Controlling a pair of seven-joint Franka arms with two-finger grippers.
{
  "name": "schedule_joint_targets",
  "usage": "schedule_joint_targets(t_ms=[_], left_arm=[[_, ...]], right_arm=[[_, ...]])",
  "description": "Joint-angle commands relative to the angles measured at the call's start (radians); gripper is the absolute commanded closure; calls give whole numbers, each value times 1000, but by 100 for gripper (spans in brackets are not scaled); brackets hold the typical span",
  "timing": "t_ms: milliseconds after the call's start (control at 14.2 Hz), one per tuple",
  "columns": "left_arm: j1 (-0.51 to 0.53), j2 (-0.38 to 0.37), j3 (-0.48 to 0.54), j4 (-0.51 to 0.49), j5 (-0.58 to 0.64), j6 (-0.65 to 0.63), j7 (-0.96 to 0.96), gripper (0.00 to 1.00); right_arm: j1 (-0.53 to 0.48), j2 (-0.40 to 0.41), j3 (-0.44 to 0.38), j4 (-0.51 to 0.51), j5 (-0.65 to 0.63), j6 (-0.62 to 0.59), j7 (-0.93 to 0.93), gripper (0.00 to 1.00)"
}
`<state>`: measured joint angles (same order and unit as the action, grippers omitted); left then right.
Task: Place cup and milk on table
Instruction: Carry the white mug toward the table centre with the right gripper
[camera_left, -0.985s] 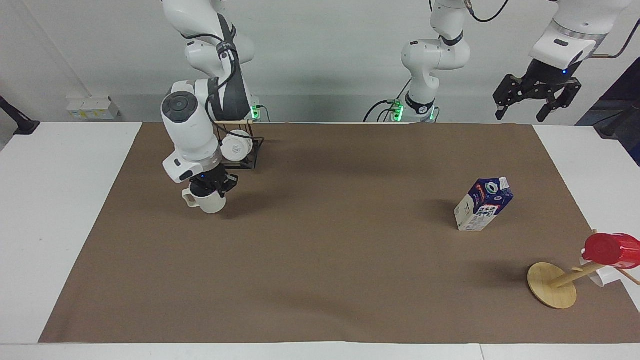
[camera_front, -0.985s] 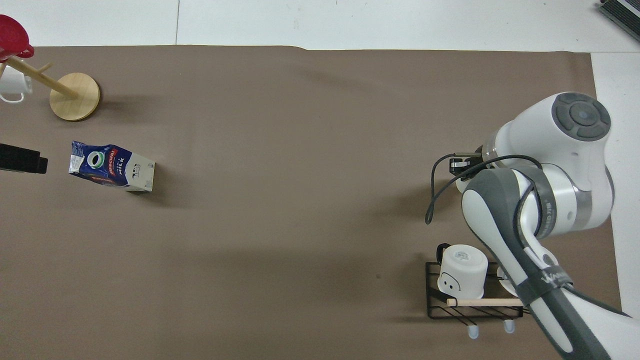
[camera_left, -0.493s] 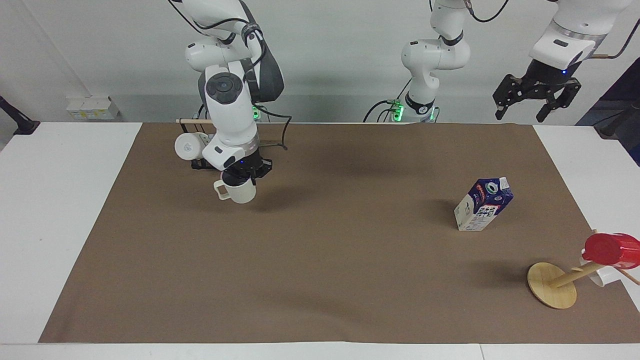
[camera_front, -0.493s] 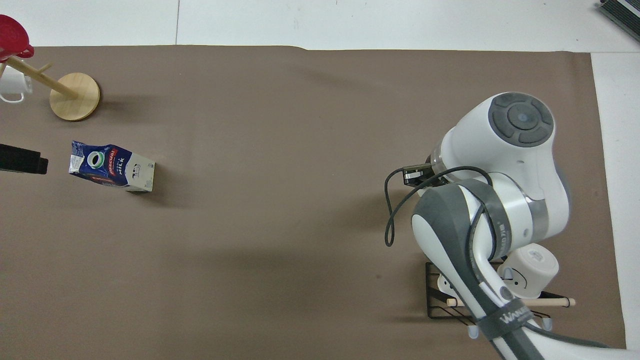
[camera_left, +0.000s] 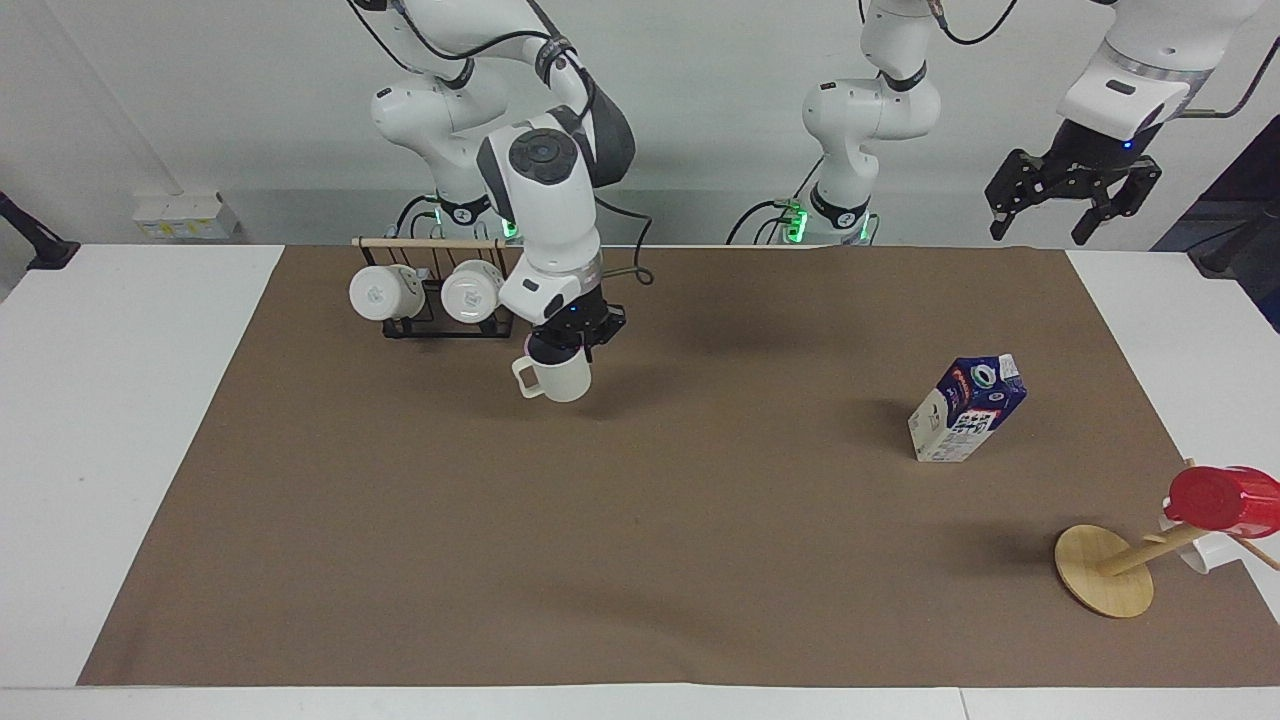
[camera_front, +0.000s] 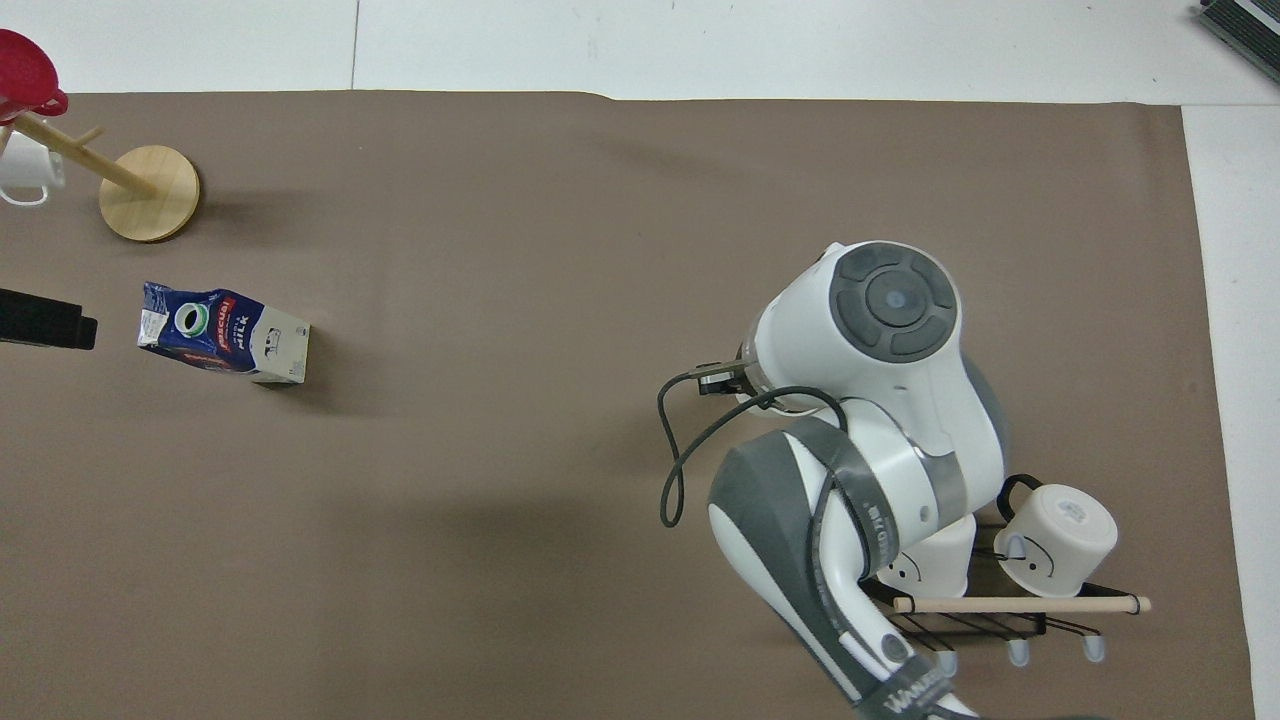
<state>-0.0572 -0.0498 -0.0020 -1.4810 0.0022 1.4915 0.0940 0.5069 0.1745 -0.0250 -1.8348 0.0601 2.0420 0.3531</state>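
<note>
right hand (camera_left: 571, 347) grips cup (camera_left: 556, 377) above table (camera_left: 700, 520); left hand (camera_left: 1072, 200) open

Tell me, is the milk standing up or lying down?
Standing up. The milk rests on its base on the table, cap on top.
</note>
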Motion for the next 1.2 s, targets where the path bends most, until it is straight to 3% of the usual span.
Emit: schedule_joint_targets(t_ms=[0,422,1126], left_arm=[[0,-28,-1,-33,5,3,9,0],[0,-28,0,-32,5,3,9,0],[0,-28,0,-32,5,-4,6,0]], right_arm=[[44,40,1,8,15,58,84,100],[151,126,1,8,-3,178,219,100],[168,166,1,-6,-54,221,221,100]])
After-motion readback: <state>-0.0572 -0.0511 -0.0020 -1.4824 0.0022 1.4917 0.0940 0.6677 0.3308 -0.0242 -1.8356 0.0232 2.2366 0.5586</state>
